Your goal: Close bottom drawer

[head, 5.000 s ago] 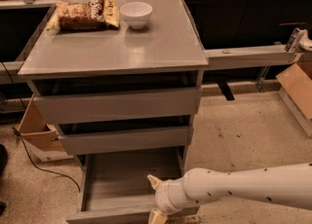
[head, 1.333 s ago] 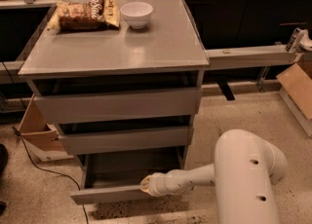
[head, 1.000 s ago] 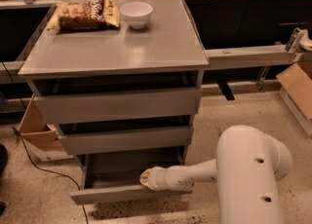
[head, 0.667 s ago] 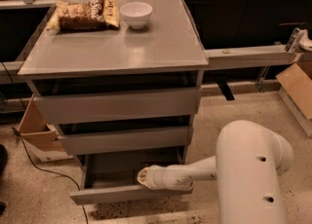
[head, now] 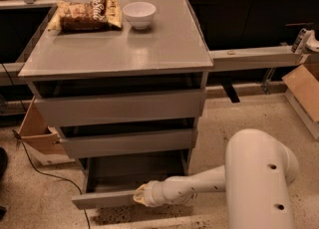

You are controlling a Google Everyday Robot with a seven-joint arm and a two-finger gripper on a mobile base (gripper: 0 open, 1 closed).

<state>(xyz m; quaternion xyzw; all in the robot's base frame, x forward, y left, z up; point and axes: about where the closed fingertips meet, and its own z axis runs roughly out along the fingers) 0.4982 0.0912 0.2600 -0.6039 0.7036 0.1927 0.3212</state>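
tool [head: 140,194] at bottom drawer [head: 104,199] front, bowl [head: 139,13] R of snack bag [head: 87,14]

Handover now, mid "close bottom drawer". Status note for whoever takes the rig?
Gripper: low at the floor, against the front panel of the bottom drawer, toward the panel's right end; it appears to touch it.
Bottom drawer: partly pulled out of the grey cabinet, inside visible, nothing seen in it.
Done: arm is placed at the drawer front.
Left: push the drawer in until its front sits flush under the middle drawer, then back the arm off.
Snack bag and white bowl sit on the cabinet top, out of the way.
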